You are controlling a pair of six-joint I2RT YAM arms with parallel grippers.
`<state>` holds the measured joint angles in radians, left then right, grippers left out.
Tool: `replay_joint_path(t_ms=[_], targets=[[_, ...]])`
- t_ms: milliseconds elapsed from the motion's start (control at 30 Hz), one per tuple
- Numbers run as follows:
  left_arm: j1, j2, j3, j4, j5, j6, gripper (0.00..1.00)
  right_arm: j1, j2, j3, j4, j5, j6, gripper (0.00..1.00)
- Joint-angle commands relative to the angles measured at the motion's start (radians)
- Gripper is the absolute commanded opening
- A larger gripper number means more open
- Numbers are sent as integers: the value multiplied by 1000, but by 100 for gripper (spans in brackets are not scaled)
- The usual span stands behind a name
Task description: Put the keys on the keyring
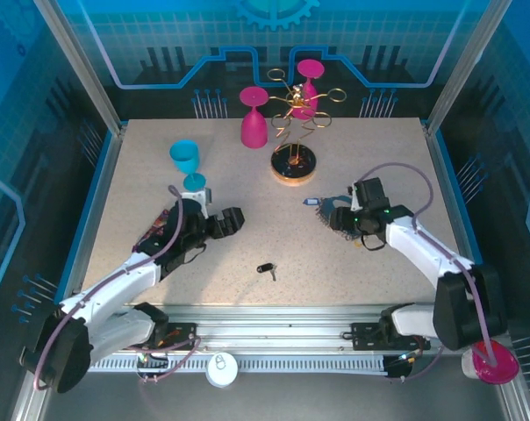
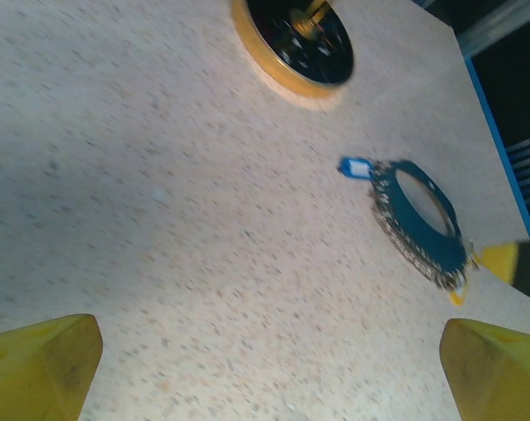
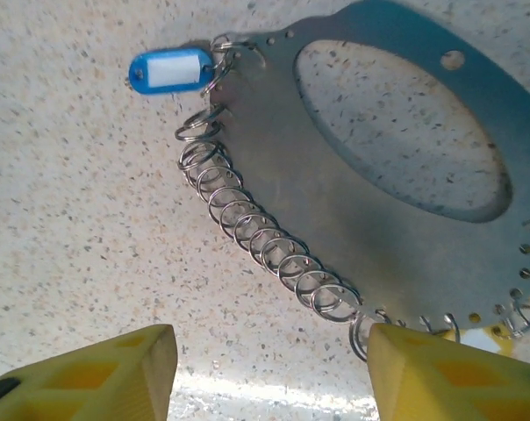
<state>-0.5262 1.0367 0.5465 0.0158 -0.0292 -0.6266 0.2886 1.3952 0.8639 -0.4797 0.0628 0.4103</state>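
A blue cup (image 1: 186, 162) stands on the counter (image 1: 379, 158) with its mouth up, and its inside looks plain blue. One pink cup (image 1: 254, 118) stands upside down at the back. A second pink cup (image 1: 310, 83) hangs on the gold wire rack (image 1: 293, 132) beside it. The keyring (image 3: 274, 167) lies flat on the right side of the counter. It is a thin metal loop with many little rings and a blue tag (image 3: 170, 70). From above, the right tool (image 1: 340, 219) hides part of it, and the close view cuts it off at the right edge. The right tool is open, with counter between its yellow fingers (image 3: 440, 377), and one finger sits right at the row of little rings. A key (image 1: 267, 268) with a black head lies alone near the front of the counter, well apart from the keyring. It is small but can be seen well from above. The left tool (image 2: 269, 368) is open wide and holds nothing. In its view the rack's round base is cut off at the top.
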Motion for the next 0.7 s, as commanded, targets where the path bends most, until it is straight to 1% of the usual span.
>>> replay_joint_path(t_ms=[0,100,167,233,367,467,667], targets=[[-53,1,-24,-8,-40,-54,99,49,96,107,-101,78,-11,58],[-76,6,-28,-9,-52,-59,99,80,184,187,-119,100,29,56],[-77,4,-30,-14,-61,-60,99,89,234,236,-125,121,107,49],[-79,1,-35,-11,-71,-59,99,89,267,264,-122,126,186,50],[-79,-9,-46,4,-83,-62,99,91,321,316,-95,124,308,46],[-79,-12,-55,20,-82,-69,99,95,373,357,-79,123,362,43],[-80,-21,-67,34,-75,-76,99,96,465,427,-86,145,410,36]])
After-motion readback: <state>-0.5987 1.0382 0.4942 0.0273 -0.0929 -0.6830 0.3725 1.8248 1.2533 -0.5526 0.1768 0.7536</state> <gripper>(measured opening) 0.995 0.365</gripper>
